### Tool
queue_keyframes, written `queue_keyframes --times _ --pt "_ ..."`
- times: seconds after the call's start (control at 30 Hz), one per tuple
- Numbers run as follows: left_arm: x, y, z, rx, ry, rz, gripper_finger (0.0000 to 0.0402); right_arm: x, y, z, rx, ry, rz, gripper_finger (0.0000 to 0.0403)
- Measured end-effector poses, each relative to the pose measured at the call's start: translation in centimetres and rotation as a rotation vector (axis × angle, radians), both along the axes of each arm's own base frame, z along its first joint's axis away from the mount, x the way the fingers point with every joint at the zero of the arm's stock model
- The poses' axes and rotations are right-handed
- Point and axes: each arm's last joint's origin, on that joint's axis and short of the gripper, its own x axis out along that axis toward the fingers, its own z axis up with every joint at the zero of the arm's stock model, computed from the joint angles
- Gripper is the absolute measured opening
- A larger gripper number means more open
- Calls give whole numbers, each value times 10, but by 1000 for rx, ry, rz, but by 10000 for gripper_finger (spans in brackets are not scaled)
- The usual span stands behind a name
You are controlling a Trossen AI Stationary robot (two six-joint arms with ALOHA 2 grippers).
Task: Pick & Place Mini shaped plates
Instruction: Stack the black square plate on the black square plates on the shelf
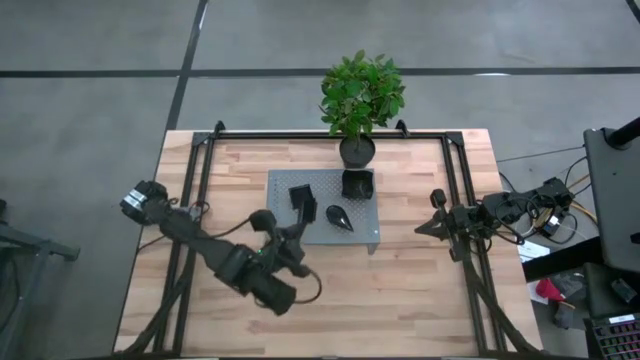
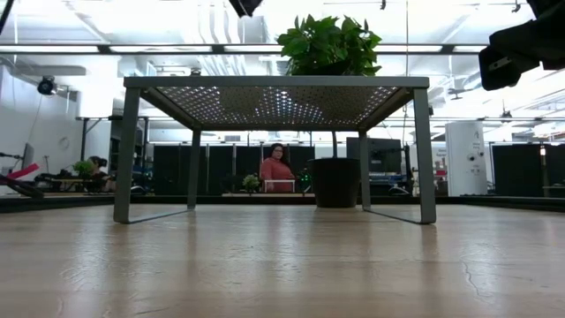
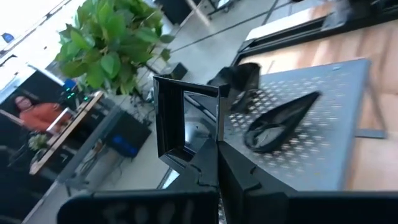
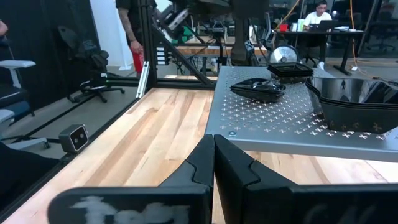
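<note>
Plate in the left gripper (image 1: pixel 300 205) is a small square black dish (image 3: pixel 180 121), and in the left wrist view you can see it standing on edge, clamped between the two dark fingers above the grey perforated platform (image 1: pixel 365 232). To set it down well, I judge you should level the dish first, lower it until its base meets the metal, and only then release, because the thin glossy rim looks slippery and a tilted release could let it slide across the sheet. Keep clear of the teardrop plate (image 1: pixel 338 216) lying flat near the platform's middle, just beside where you hold the square one. A stack of rounded-square plates (image 1: pixel 357 184) sits at the platform's far edge, near the black plant pot (image 1: pixel 357 151) with its leafy green plant (image 1: pixel 362 92). The platform is thin grey sheet metal punched with small holes, standing on slim legs over the pale wood table (image 1: pixel 400 300). The dishes are smooth, dark and shiny, with shallow raised walls. Your right gripper (image 1: pixel 432 215) waits high over the table beside the platform's right edge, its fingers pressed together on nothing.
</note>
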Motion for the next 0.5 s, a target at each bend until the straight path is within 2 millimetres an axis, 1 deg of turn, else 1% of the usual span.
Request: queue_keyframes --times 0.17,0.3,0.5 --pt "10 19 -1 -7 46 36 0 0 0 0 0 0 0 8" --pt "17 34 -3 -91 70 48 0 0 0 0 0 0 0 8" --pt "22 48 -5 -128 99 70 0 0 0 0 0 0 0 8"
